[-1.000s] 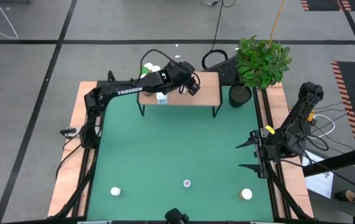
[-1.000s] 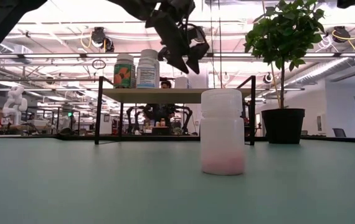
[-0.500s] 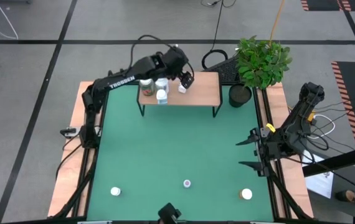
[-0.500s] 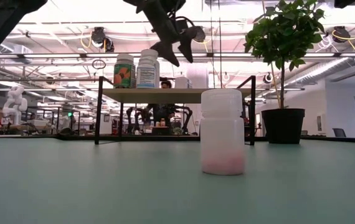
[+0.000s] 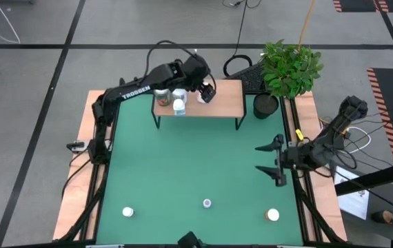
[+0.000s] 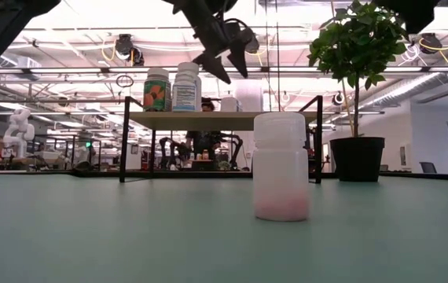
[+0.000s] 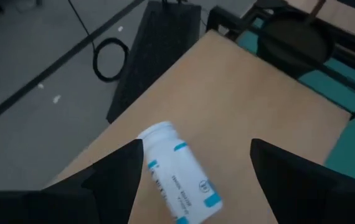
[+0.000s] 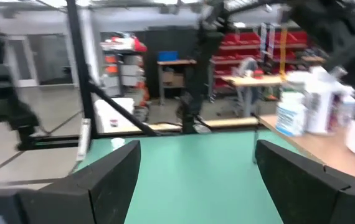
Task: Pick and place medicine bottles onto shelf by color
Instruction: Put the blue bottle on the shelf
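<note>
My left gripper (image 5: pixel 208 90) is open and empty above the light wood shelf (image 5: pixel 225 105); it also shows in the low view (image 6: pixel 229 61). Below its fingers a white bottle with a blue label (image 7: pixel 179 177) lies on its side on the shelf top (image 6: pixel 249 96). A green and orange bottle (image 5: pixel 162 94) and two white bottles (image 5: pixel 178 100) stand at the shelf's left end. Three white-capped bottles stand on the green mat (image 5: pixel 127 212) (image 5: pixel 207 203) (image 5: pixel 272 215). My right gripper (image 5: pixel 271 160) is open and empty over the mat's right side.
A black pot (image 5: pixel 266 105) with a leafy plant (image 5: pixel 289 67) stands at the shelf's right end. Wooden boards (image 5: pixel 79 179) run along both sides of the mat. The mat's middle (image 5: pixel 196 158) lies bare between the shelf and the three near bottles.
My left gripper has risen above the shelf and drawn a little toward the far edge, leaving the blue-labelled white bottle lying there. My right gripper has moved toward the table's left edge and slightly toward the far edge, staying open.
</note>
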Controlling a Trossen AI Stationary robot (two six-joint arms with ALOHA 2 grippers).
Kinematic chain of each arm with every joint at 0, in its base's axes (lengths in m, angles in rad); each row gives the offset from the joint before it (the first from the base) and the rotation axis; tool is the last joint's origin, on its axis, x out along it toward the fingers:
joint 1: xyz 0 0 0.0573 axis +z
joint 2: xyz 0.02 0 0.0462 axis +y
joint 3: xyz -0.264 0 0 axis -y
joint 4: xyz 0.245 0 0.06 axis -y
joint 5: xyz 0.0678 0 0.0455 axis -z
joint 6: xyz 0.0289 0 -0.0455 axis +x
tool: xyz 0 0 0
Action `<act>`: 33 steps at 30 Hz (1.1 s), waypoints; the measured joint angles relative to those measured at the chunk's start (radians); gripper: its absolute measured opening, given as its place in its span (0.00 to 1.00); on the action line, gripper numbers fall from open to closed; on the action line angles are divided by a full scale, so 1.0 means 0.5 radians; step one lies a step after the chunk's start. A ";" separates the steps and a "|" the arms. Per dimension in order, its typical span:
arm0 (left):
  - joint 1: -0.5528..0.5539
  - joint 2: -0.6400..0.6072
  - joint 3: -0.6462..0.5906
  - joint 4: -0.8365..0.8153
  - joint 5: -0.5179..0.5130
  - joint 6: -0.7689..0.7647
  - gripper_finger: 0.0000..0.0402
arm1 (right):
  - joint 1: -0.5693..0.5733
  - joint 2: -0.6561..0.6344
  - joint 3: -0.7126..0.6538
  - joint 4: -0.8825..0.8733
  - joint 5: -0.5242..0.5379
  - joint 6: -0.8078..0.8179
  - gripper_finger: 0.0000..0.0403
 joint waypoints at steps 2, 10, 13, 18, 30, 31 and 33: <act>-0.032 0.000 0.000 0.030 -0.052 0.010 0.74 | -0.061 0.020 0.000 -0.033 0.000 0.078 0.78; -0.050 0.106 -0.019 0.053 -0.203 0.026 0.74 | -0.102 0.088 0.000 -0.035 -0.010 0.194 0.78; -0.050 0.139 -0.018 0.054 -0.203 0.020 0.74 | -0.099 0.091 0.000 -0.036 -0.030 0.202 0.78; -0.050 0.186 -0.018 0.026 -0.210 0.018 0.74 | -0.098 0.090 0.000 -0.033 -0.062 0.202 0.78; -0.044 0.238 -0.019 -0.087 -0.209 0.022 0.65 | -0.098 0.090 0.000 -0.035 -0.062 0.195 0.78; -0.045 0.236 -0.019 -0.087 -0.209 0.034 0.63 | -0.098 0.090 0.000 -0.034 -0.062 0.194 0.78; -0.049 0.236 -0.019 -0.080 -0.210 0.052 0.60 | -0.098 0.090 0.000 -0.034 -0.062 0.188 0.78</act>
